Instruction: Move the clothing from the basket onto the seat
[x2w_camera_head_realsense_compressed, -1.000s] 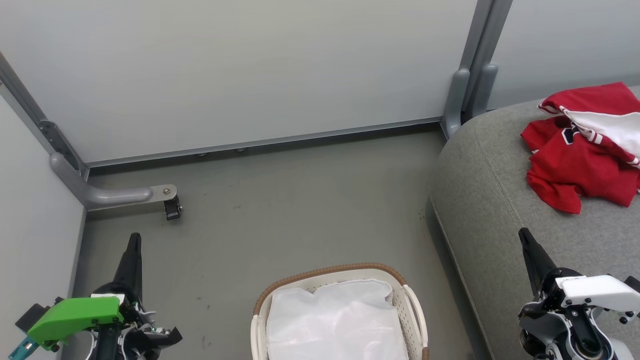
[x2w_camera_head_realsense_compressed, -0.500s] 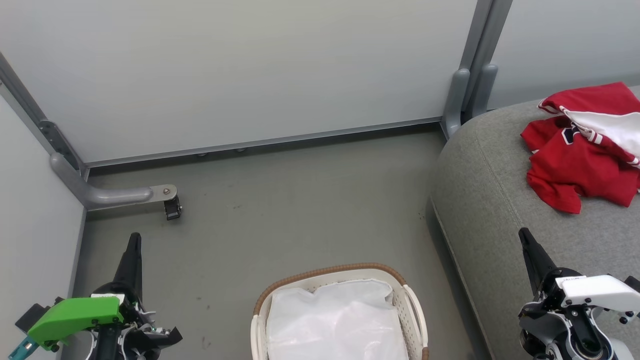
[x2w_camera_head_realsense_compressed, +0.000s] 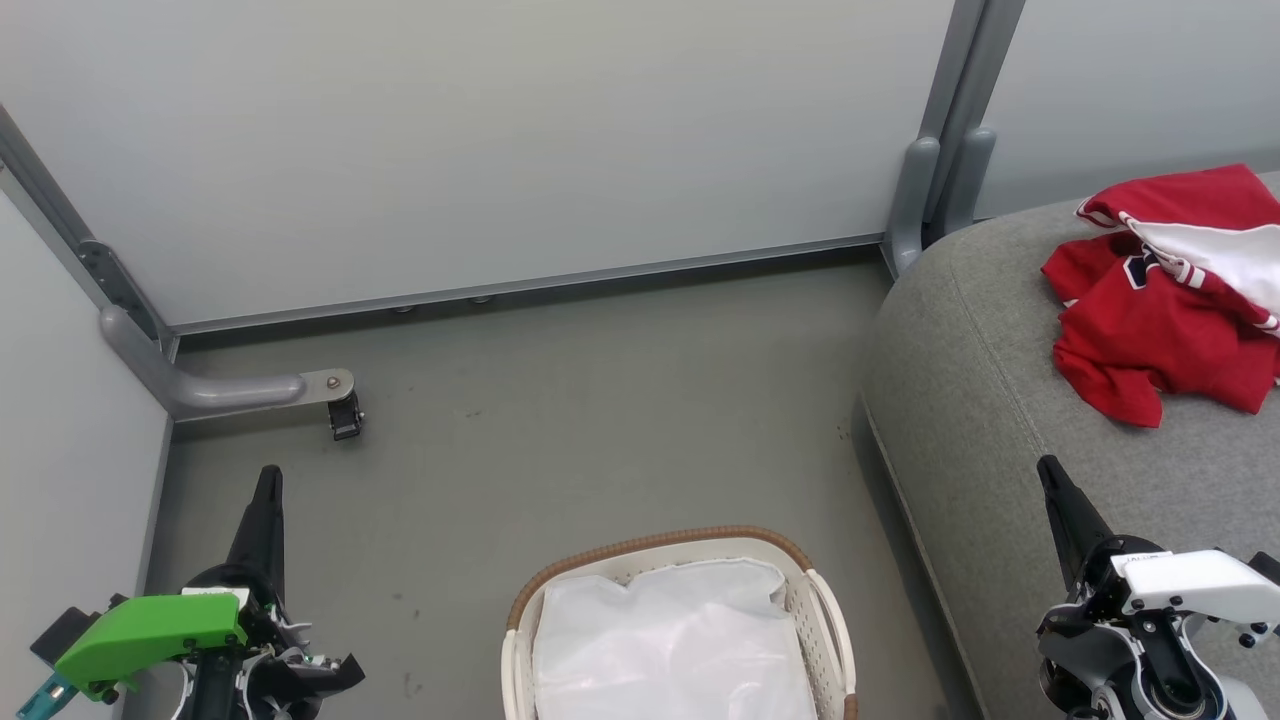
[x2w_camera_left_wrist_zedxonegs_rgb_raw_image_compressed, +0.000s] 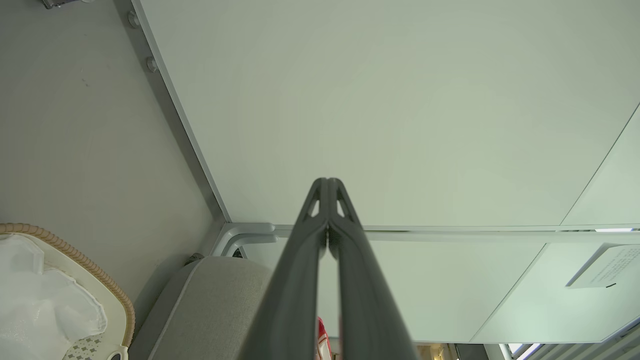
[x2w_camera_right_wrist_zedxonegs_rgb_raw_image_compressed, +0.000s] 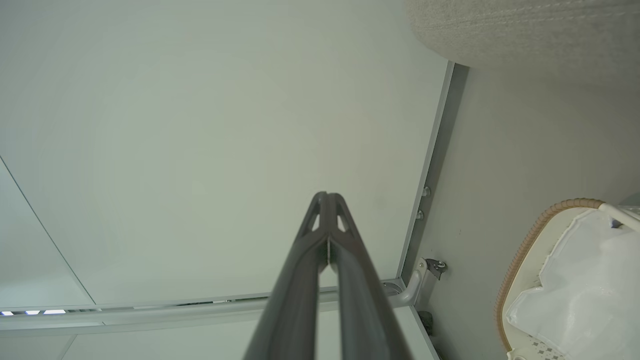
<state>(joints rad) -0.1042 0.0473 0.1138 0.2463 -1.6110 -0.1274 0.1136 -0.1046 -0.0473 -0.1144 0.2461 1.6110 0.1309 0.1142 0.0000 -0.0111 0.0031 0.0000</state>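
Observation:
Red and white clothing (x2w_camera_head_realsense_compressed: 1170, 300) lies crumpled on the grey seat (x2w_camera_head_realsense_compressed: 980, 400) at the right of the head view. The white basket (x2w_camera_head_realsense_compressed: 660, 545) with a brown woven rim stands on the floor at bottom centre, and only its white liner (x2w_camera_head_realsense_compressed: 670, 640) shows inside. My left gripper (x2w_camera_head_realsense_compressed: 268, 478) is shut and empty at the lower left, well left of the basket. My right gripper (x2w_camera_head_realsense_compressed: 1047, 468) is shut and empty, hovering over the seat's front edge. The wrist views show each gripper's tips, left (x2w_camera_left_wrist_zedxonegs_rgb_raw_image_compressed: 327, 182) and right (x2w_camera_right_wrist_zedxonegs_rgb_raw_image_compressed: 327, 196), pressed together, with the basket rim (x2w_camera_left_wrist_zedxonegs_rgb_raw_image_compressed: 75, 255) (x2w_camera_right_wrist_zedxonegs_rgb_raw_image_compressed: 530, 235) off to the side.
Pale partition panels (x2w_camera_head_realsense_compressed: 480, 140) close off the back and left. A grey support foot with a caster (x2w_camera_head_realsense_compressed: 345, 415) juts onto the floor at the left. A grey post (x2w_camera_head_realsense_compressed: 935, 190) stands beside the seat. Grey floor (x2w_camera_head_realsense_compressed: 600, 400) lies between the basket and the panels.

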